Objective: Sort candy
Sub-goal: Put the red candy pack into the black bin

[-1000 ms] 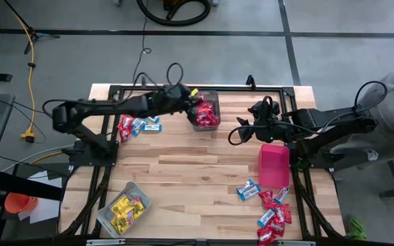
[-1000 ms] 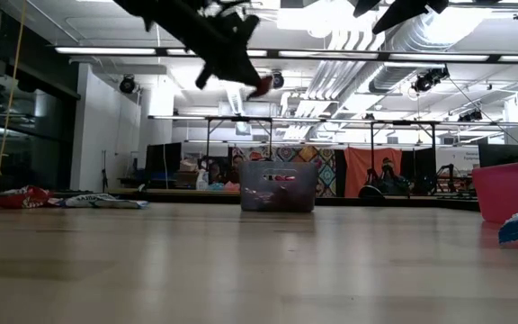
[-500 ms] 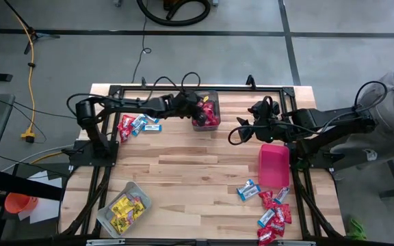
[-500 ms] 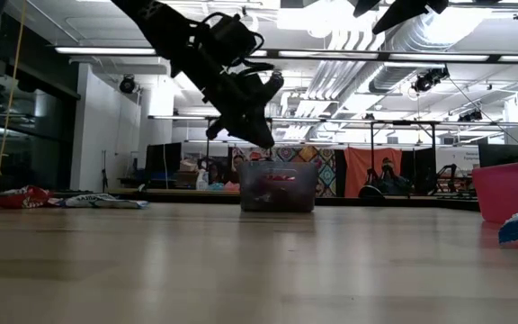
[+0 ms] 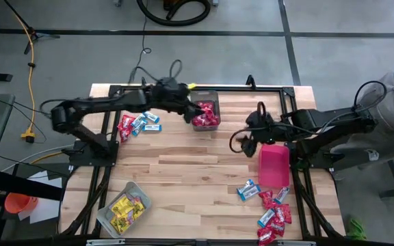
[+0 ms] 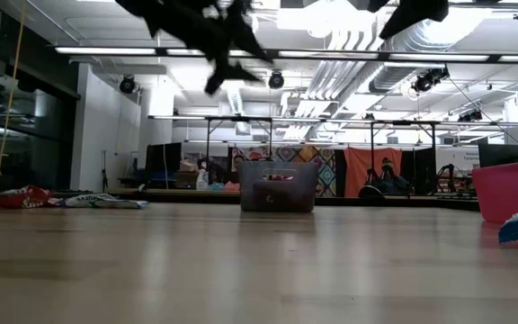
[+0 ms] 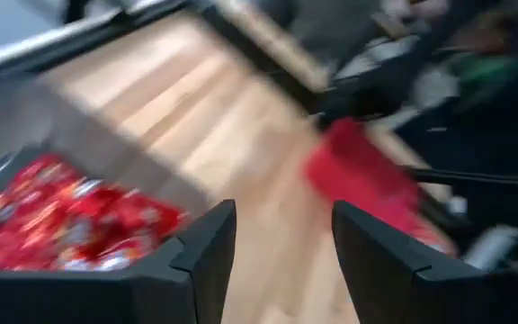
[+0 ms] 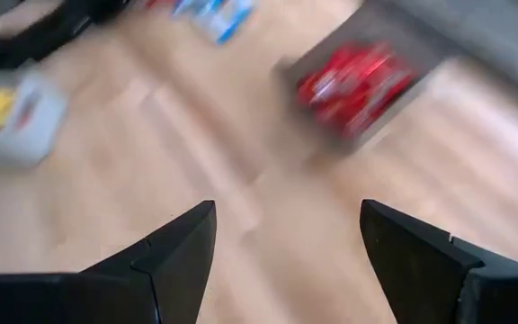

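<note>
High view, starting at your near edge: yellow candy (image 5: 124, 209) fills the clear grey bin (image 5: 108, 217), and a red and blue-and-white pile (image 5: 271, 212) lies loose by the red bin (image 5: 273, 165). Farther back, your right gripper (image 5: 246, 141) hovers just left of that bin, fingers apart and empty. At the far edge your left gripper (image 5: 185, 113), also spread and empty, hangs beside the dark bin (image 5: 206, 96) of red candy (image 5: 206, 117), with more packets (image 5: 135, 124) to its left.

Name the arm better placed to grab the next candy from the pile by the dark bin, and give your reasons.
Left. Its gripper hangs open and empty beside the dark bin, near that pile. The right gripper, also open, is across the table by the red bin.
</note>
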{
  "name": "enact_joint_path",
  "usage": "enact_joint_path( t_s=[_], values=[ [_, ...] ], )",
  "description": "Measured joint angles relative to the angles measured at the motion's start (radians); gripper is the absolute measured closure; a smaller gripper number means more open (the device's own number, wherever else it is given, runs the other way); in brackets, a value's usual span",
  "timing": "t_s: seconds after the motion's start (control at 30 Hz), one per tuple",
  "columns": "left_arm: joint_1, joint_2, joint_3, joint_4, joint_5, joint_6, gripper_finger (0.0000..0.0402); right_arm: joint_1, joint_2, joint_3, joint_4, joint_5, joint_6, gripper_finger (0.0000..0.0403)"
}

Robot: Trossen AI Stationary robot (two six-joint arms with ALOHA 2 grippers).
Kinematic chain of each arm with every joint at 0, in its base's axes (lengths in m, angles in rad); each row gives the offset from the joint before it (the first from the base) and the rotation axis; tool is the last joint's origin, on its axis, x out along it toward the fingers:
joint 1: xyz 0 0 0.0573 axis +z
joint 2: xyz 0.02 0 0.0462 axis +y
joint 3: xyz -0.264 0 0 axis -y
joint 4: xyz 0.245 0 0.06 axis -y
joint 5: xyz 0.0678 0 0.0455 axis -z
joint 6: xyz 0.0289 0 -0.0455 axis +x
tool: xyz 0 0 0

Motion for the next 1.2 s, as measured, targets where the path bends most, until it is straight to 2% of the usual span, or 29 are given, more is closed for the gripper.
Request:
enact_joint_path(
  t_s=[0.1,0.23,0.33,0.5,0.67,0.8,1.2],
  values=[
    [-0.04,-0.127,-0.029,0.01,-0.009,0.035,0.0227,0.047,0.006,-0.003,-0.008,-0.12,0.049,0.0132],
    [-0.112,-0.287,-0.101,0.024,-0.147,0.082,0.0227,0.157,0.008,-0.076,-0.008,-0.235,0.226,0.0132],
    [-0.152,-0.392,-0.176,0.037,-0.222,0.083,0.0227,0.262,0.009,-0.19,-0.006,-0.303,0.455,0.0132],
    [-0.183,-0.526,-0.291,0.095,-0.246,0.032,0.0227,0.449,0.009,-0.388,0.13,-0.422,0.896,0.0132],
    [-0.185,-0.586,-0.339,0.129,-0.259,-0.019,0.0227,0.601,0.03,-0.501,0.347,-0.418,1.22,0.0132],
    [-0.185,-0.591,-0.34,0.141,-0.276,-0.026,0.0227,0.641,0.097,-0.505,0.34,-0.426,1.305,0.0132],
    [-0.185,-0.591,-0.339,0.156,-0.28,-0.03,0.0227,0.631,0.346,-0.504,0.346,-0.472,1.361,0.0132]
  ],
)
